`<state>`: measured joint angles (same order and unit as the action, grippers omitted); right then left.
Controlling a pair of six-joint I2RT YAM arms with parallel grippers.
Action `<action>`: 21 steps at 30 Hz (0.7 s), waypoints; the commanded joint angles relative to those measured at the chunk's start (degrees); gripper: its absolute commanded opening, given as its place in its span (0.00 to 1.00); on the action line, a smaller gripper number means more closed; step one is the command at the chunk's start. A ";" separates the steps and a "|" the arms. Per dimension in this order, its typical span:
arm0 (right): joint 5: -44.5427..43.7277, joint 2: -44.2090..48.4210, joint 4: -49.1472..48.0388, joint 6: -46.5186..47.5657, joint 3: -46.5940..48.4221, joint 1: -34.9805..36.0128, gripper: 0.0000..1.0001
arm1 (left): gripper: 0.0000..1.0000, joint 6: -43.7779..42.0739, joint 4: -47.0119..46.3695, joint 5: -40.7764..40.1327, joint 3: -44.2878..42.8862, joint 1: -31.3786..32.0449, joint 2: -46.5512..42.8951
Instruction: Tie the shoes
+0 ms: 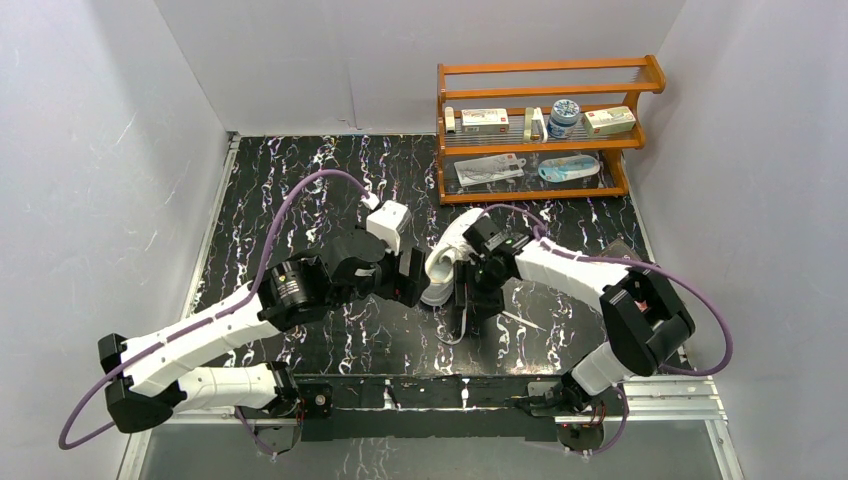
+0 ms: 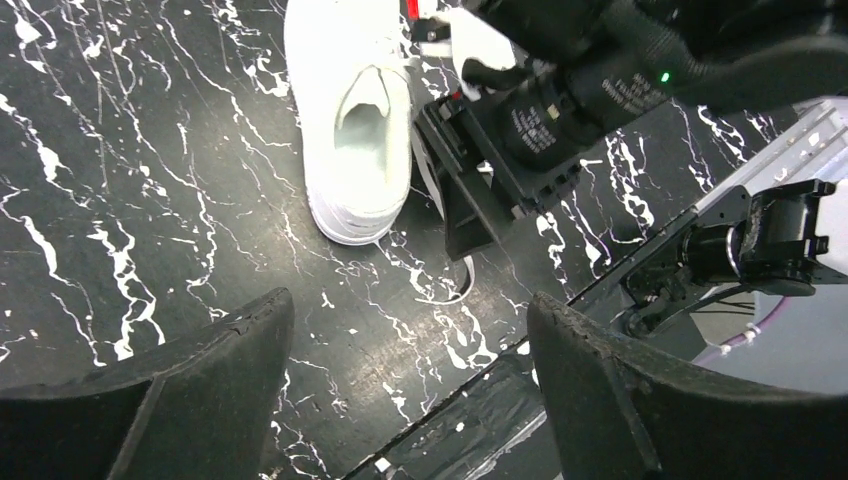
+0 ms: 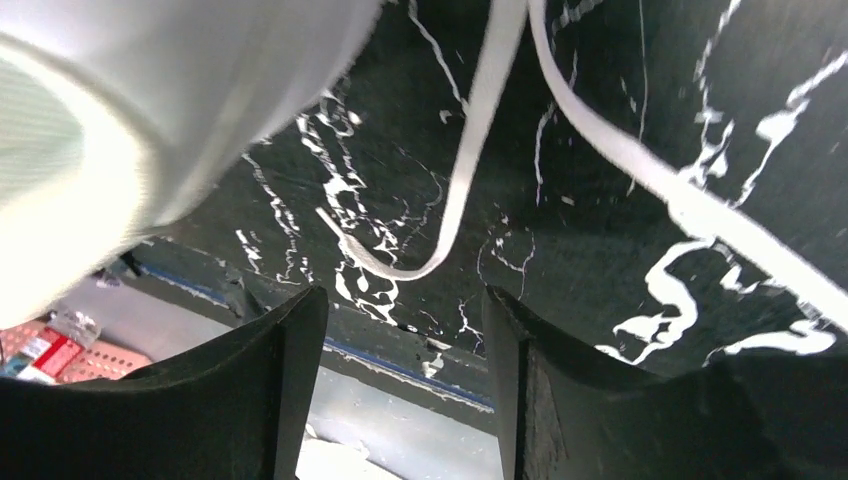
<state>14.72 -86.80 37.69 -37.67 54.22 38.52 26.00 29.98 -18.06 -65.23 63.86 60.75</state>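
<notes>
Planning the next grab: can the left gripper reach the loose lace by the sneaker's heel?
Probably: the left gripper is open, only bare table before the lace, though the right gripper crowds it.

Shoe (image 1: 441, 260) on the middle of the table (image 1: 300, 190), heel toward the near edge. Left gripper (image 2: 408, 320) is just left of the shoe, right gripper (image 3: 400, 300) just right of it. A lace (image 3: 470, 150) lies on the table beside the heel, under the right gripper. A shelf rack (image 1: 545, 130) stands behind, at the far right.
</notes>
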 commanded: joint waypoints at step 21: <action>-14.37 -2.72 -1.75 -34.94 -9.10 12.36 0.17 | 0.86 0.08 5.33 5.10 -0.92 -3.21 -5.30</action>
<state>6.39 -88.66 33.10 -66.48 46.48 50.39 27.03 33.08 -12.25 -65.23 60.99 58.11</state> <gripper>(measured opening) 0.284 0.857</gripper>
